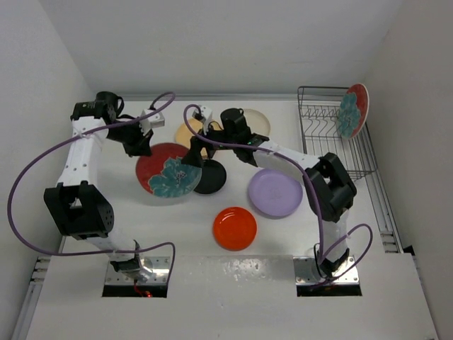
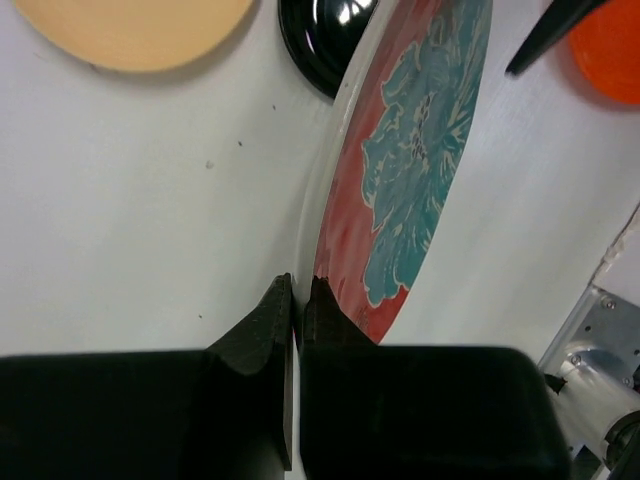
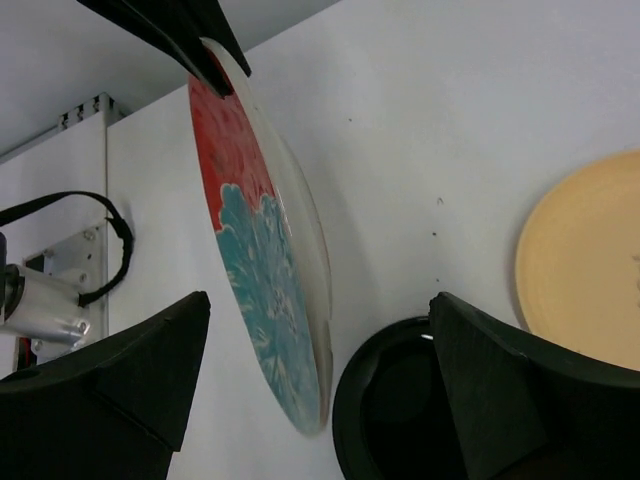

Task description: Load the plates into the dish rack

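White walls enclose a white desk (image 1: pixel 177 227) with both arms bolted at its near edge. Dish rack (image 1: pixel 327 134): positioned at the far right corner of the desk, with one red plate with teal flower (image 1: pixel 353 110) standing upright at its far end. Left pincer (image 2: pixel 297 300): fingers together, clamped on the rim of a second red floral plate (image 1: pixel 166 172), which is held steeply tilted at the left centre of the desk; whether its lower edge touches the desk cannot be determined. Right pincer (image 3: pixel 320 300): fingers spread wide apart, holding nothing, positioned at the opposite edge of the same plate; the right wrist view shows the plate's edge lying between the two fingers with no visible contact. Black plate (image 1: pixel 212 178): flat on the desk, just beside the held plate and below the right pincer. Yellow-orange plate (image 1: pixel 187 134) and cream plate (image 1: pixel 258 122): flat, further back. Lilac plate (image 1: pixel 275 193): flat, right of centre. Orange-red plate (image 1: pixel 235 228): flat, nearest the arm bases.
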`<state>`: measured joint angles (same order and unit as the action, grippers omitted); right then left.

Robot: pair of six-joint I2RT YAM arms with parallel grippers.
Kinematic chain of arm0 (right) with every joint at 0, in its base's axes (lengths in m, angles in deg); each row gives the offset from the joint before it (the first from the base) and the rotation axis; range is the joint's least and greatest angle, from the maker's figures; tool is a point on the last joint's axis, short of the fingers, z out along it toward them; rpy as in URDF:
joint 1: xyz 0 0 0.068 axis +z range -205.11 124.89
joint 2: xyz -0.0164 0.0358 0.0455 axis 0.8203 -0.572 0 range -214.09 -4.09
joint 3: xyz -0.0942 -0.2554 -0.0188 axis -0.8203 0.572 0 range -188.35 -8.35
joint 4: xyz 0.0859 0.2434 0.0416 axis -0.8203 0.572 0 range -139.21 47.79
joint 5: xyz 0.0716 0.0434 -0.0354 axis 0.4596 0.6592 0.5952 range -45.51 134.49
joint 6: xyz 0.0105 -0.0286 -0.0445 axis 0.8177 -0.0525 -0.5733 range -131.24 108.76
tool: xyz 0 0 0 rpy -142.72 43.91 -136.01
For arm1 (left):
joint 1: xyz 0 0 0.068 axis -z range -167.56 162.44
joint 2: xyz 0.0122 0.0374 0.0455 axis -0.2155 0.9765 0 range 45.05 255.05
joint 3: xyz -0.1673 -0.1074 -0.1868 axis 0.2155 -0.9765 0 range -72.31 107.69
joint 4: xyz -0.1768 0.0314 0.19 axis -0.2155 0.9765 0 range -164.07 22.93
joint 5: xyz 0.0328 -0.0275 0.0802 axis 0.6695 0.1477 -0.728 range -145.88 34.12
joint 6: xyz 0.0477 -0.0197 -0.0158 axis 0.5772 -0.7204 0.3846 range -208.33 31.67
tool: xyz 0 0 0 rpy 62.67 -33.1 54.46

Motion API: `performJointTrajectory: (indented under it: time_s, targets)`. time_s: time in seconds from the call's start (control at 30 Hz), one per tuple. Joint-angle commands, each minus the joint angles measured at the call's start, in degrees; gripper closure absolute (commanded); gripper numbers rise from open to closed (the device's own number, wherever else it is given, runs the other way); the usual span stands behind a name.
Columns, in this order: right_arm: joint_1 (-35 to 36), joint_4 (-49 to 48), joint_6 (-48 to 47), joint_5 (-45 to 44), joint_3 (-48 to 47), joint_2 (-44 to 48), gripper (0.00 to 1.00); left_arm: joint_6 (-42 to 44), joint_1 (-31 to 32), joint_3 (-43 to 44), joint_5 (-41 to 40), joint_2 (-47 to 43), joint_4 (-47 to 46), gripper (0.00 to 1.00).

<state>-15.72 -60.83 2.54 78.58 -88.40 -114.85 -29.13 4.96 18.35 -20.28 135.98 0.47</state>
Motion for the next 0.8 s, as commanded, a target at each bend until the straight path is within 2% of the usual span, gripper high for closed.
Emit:
performJointTrajectory:
  time_s: [0.0, 0.07, 0.13, 0.17, 0.27, 0.3, 0.4, 0.43, 0.47, 0.53, 0.57, 0.6, 0.67, 0.77]
  targets:
    - [0.94, -5.6, 1.77, 0.98, -3.01, -0.69, 0.13, -1.72, 0.72, 5.67, 9.31, -4.19, -0.19, 1.0]
    - [1.47, -7.27, 2.39, 1.07, -2.3, -1.3, 0.17, -2.24, 0.72, 6.55, 10.72, -3.58, -0.19, 1.0]
    - [1.91, -7.11, 2.48, 0.64, -2.39, -2.44, 0.28, -2.25, 0.72, 7.26, 12.73, -3.57, -0.19, 1.0]
    - [2.0, -6.58, 2.83, 0.54, -2.74, -2.7, 0.49, -2.25, 0.72, 7.95, 13.35, -2.96, -0.19, 1.0]
    - [2.0, -6.48, 4.14, -0.5, -1.87, -2.27, 0.94, -2.77, 0.72, 9.27, 13.89, -2.44, -0.19, 1.0]
    - [1.83, -8.75, 4.84, -1.64, -1.25, -1.14, 0.99, -3.3, 0.72, 9.28, 13.89, -1.91, -0.19, 1.0]
    - [1.39, -11.58, 5.38, -4.9, 2.52, 2.47, 1.0, -11.18, 0.72, 9.28, 10.47, -1.9, -7.44, 1.0]
    - [1.04, -11.33, 5.64, -6.12, 2.71, 4.57, 1.0, -16.08, 0.72, 9.28, 8.46, -1.38, -9.22, 0.93]
    - [0.68, -10.28, 5.82, -8.05, 2.62, 5.11, 1.0, -18.05, 0.72, 9.28, 7.66, -1.38, -10.55, 0.79]
    - [0.24, -8.87, 6.43, -10.08, 2.09, 6.43, 1.0, -20.87, 0.19, 9.98, 7.12, -0.85, -13.01, 0.44]
    - [-0.63, -7.99, 6.7, -12.53, 1.92, 8.0, 1.0, -23.14, 0.19, 10.51, 6.42, -0.24, -13.72, 0.07]
    - [-1.25, -7.72, 7.31, -12.99, 1.92, 9.49, 1.0, -24.47, 0.19, 10.51, 5.11, -0.23, -14.85, 0.0]
    - [-3.35, -6.32, 8.1, -16.57, 1.83, 12.66, 1.0, -29.28, -1.12, 9.81, 2.13, -0.75, -19.51, 0.0]
    - [-7.82, -4.38, 8.46, -21.15, 1.83, 17.23, 1.0, -36.49, -4.11, 9.81, -6.74, -0.76, -25.31, 0.0]
